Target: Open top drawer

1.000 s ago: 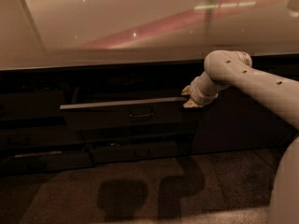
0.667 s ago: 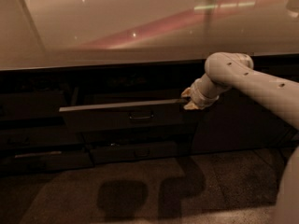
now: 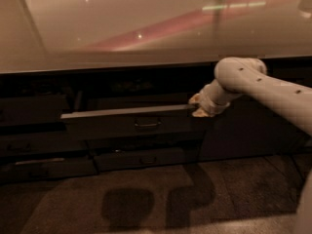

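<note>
The top drawer (image 3: 131, 123) is a wide dark-grey front with a small loop handle (image 3: 147, 125) at its centre. It stands pulled out a little from the cabinet, its lighter top rim (image 3: 122, 113) showing. My gripper (image 3: 197, 107) sits at the drawer's right end, right at the top rim's corner. The white arm reaches in from the right.
A glossy counter top (image 3: 146, 28) runs above the drawers. A slimmer drawer (image 3: 146, 159) sits below the top one, and another low front (image 3: 44, 165) at the left. A dark cabinet door (image 3: 253, 135) stands right of the drawers. Floor with the arm's shadow (image 3: 146, 204) lies in front.
The drawer front has come slightly further out toward the camera, and my gripper has moved with its right end. The arm's pose is otherwise nearly unchanged.
</note>
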Controlling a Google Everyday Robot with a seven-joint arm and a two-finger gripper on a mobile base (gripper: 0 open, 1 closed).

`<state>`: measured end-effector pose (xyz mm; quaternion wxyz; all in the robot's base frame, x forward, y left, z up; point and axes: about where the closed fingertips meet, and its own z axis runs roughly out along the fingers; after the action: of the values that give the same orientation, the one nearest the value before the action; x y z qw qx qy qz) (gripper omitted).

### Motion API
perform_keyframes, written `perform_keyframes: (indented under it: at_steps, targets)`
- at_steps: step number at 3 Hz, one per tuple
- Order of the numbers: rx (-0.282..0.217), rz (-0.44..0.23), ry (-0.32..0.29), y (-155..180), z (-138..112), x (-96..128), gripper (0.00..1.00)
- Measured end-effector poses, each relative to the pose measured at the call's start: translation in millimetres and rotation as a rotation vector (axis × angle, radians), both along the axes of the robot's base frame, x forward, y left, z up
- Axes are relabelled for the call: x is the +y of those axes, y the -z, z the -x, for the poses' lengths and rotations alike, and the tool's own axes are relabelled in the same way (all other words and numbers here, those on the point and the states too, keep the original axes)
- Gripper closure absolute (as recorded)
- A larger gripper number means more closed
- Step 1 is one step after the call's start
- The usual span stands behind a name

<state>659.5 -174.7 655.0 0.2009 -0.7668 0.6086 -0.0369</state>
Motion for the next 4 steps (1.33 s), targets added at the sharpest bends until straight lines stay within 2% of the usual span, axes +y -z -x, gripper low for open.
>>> perform_keyframes:
  at_steps: [4]
  targets:
    - [-0.005, 0.002, -0.015, -1.0, 16.7, -1.5, 1.0]
